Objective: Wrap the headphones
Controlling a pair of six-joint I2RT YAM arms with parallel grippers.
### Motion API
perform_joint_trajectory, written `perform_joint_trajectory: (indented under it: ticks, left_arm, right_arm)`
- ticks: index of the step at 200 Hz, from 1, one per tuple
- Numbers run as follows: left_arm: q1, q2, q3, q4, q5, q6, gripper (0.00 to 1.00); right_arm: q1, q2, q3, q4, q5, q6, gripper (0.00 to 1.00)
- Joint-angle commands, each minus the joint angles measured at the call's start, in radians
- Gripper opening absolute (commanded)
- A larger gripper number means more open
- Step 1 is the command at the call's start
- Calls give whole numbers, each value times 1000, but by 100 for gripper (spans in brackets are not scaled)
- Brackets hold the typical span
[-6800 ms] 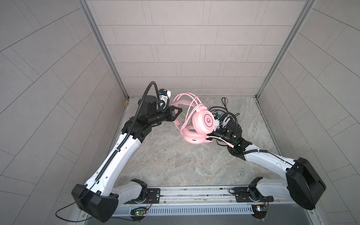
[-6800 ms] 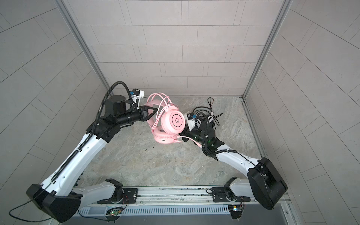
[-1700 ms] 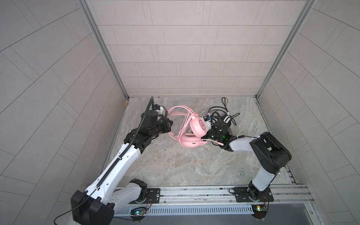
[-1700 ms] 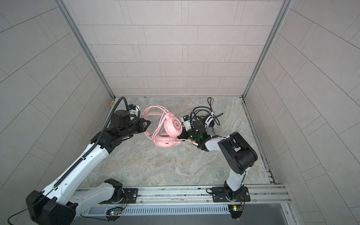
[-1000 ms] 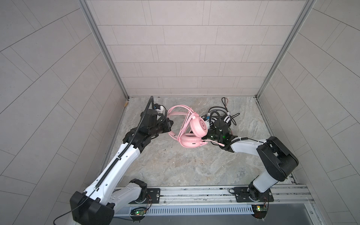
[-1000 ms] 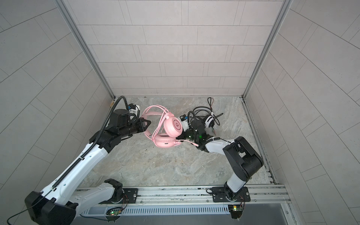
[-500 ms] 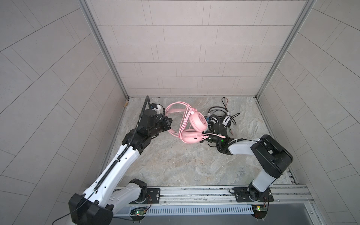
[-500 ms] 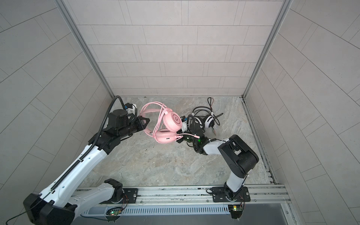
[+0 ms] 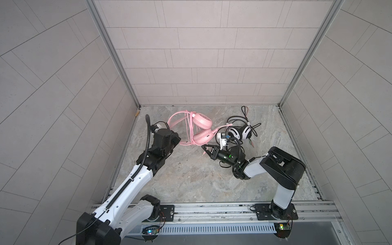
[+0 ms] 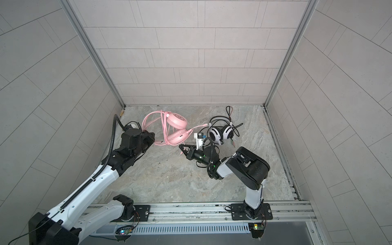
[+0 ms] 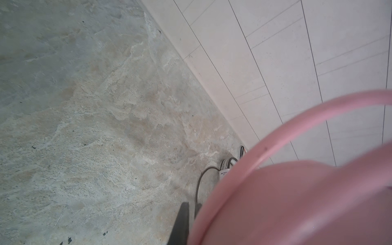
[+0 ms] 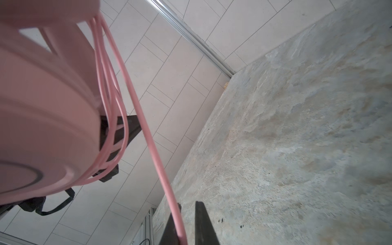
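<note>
1. In both top views the pink headset (image 9: 203,123) (image 10: 177,121) is over the far part of the desk (image 9: 191,180) (image 10: 169,180), left of centre. Its two cups sit close together and its headband arches away to the left. The pink cable (image 9: 189,127) (image 10: 163,125) is wound in several turns across the headband, just beside the cups. The left fingers (image 9: 176,140) (image 10: 151,136) are closed on the near-left stretch of the headband. The right fingers (image 9: 205,148) (image 10: 182,149) point left, just near-right of the nearer cup, and are drawn narrow. From above I cannot tell whether they hold anything. The white-and-black headset (image 9: 234,132) (image 10: 215,132) lies on the desk, far and right of centre, apart from both sets of fingers.

2. In the left wrist view the pink headset (image 11: 297,201) is very close and blurred, with a thin headband hoop curving over it. Only one of the left fingers (image 11: 180,222) shows, dark, beside the headset, and the grip itself is hidden. Beyond are bare desk (image 11: 84,106), the tiled wall (image 11: 297,53) and a small part of the white-and-black headset (image 11: 226,164).

3. In the right wrist view a cup of the pink headset (image 12: 42,127) looms close, with the wound turns beside it. One strand of the pink cable (image 12: 148,135) runs from those turns down between the right fingers (image 12: 203,222), which stand narrow. The strand lies against one finger, with a thin gap at the other. I cannot tell whether it is pinched.
</note>
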Motion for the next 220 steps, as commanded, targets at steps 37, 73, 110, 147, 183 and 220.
perform_joint_trajectory:
  ticks: [37,73,110,147,183,220]
  left_arm:
    - [5,29,89,105,-176,-77,0]
    - [6,74,143,6,-257,-3,0]
    - [-6,142,172,-21,-234,91,0]
    - [-18,159,175,-53,-224,106,0]
    - [-18,81,135,-53,-295,58,0]
    - [-18,133,198,-116,-282,127,0]
  right_arm:
    - [78,-141,115,-475,30,-146,10]
    - [178,-305,338,-1163,98,-531,10]
    - [212,-316,605,-1603,116,-775,10]
    - [215,-293,756,-1760,176,-853,10]
    - [214,-327,673,-1644,173,-770,10]
    - [220,-287,777,-1740,191,-825,10]
